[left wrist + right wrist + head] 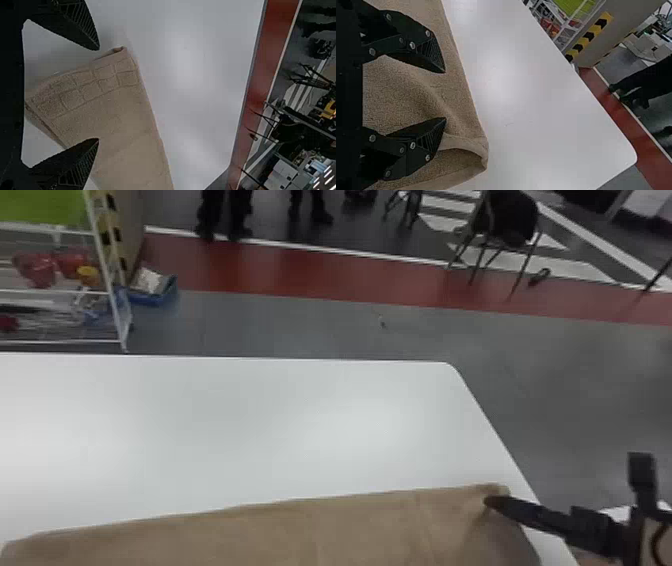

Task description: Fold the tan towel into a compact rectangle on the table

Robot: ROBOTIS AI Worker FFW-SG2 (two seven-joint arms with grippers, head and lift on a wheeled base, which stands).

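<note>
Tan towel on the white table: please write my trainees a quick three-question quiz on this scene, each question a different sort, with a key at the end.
1. True or false: the right gripper has its fingers spread apart.
2. Multiple choice: in the left wrist view, the band near the end of the tan towel bears
a) polka dots
b) a grid of squares
c) a single star
3. Fill in: in the head view, the rounded far corner of the table lies to the robot's ____.

Key: 1 true; 2 b; 3 right
</note>
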